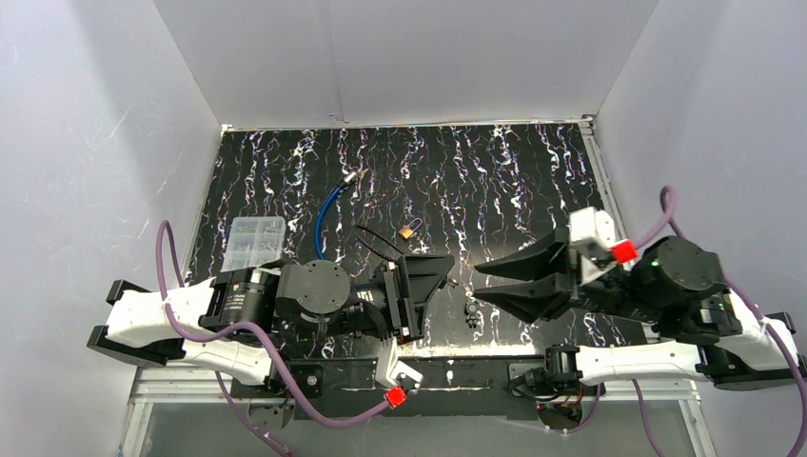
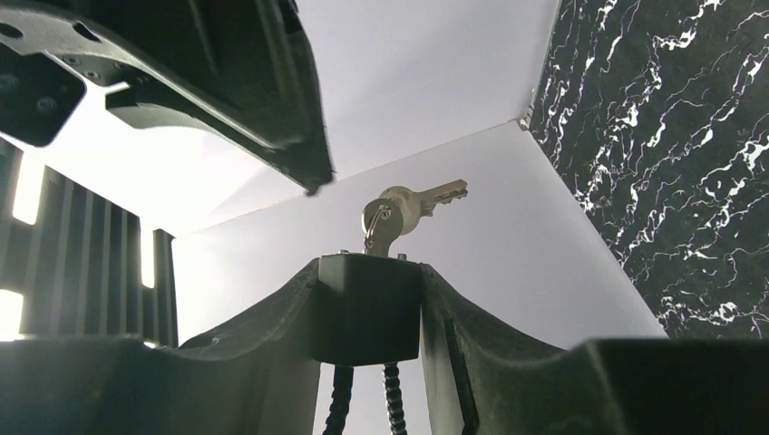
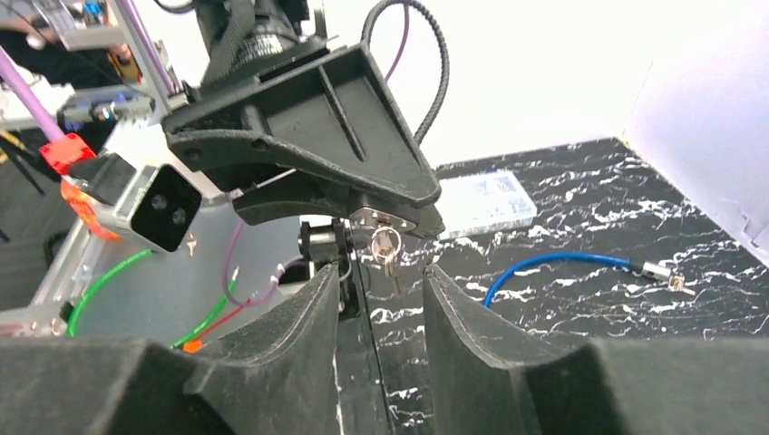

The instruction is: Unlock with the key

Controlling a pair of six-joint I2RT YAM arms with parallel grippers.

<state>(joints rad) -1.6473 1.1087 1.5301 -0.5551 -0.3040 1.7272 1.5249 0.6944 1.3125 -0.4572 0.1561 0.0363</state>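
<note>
Clamping lock [image 2: 367, 317], left pincer [image 2: 368, 272]; right pincer [image 3: 381, 276] parted.

No text, label, brand, number or sign can be read; nothing legible is made out on the key [image 2: 405, 206], the lock [image 2: 367, 308] or the clear plastic box [image 1: 254, 242].

Two grippers [image 2: 367, 304] [image 1: 476, 284], one blue cable [image 1: 328, 214], one clear box [image 1: 253, 243].

Overhead looks down; close wrist views seemingly share key [image 2: 413, 204].
</note>
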